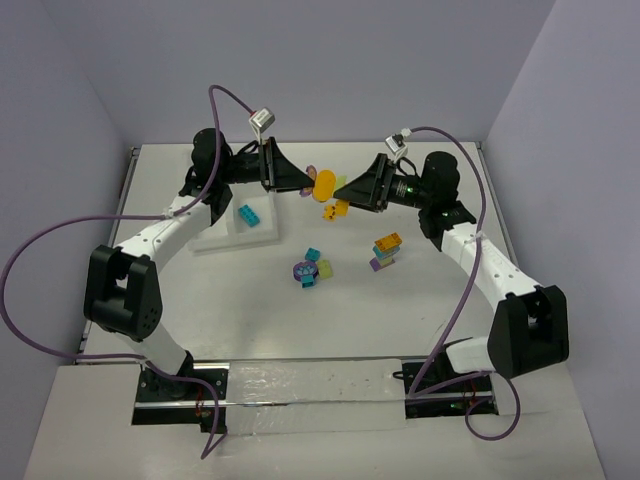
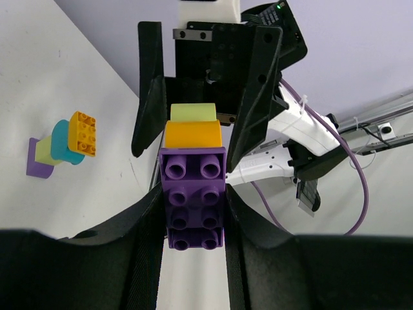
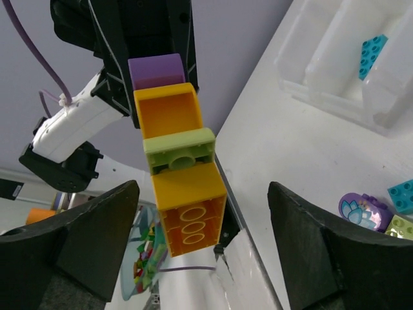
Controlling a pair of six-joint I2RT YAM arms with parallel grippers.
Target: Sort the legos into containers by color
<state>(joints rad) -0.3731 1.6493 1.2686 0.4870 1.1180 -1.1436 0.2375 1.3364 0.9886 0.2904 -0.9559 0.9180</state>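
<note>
My left gripper (image 1: 303,184) (image 2: 192,200) is shut on the purple brick (image 2: 193,197) at one end of a clump held in the air above the table's far middle. The clump (image 1: 326,188) runs purple, orange, lime green (image 3: 179,150), orange (image 3: 188,213). My right gripper (image 1: 346,190) (image 3: 203,194) faces it, open, its fingers wide on either side of the clump's orange end without touching. The white tray (image 1: 222,240) (image 3: 322,71) lies at the left and holds one teal brick (image 1: 248,214) (image 3: 373,54).
Two more clumps lie on the table: an orange, teal, lime and purple stack (image 1: 386,250) (image 2: 61,145), and a purple round piece with teal and lime bricks (image 1: 310,268) (image 3: 364,210). Purple cables loop around both arms.
</note>
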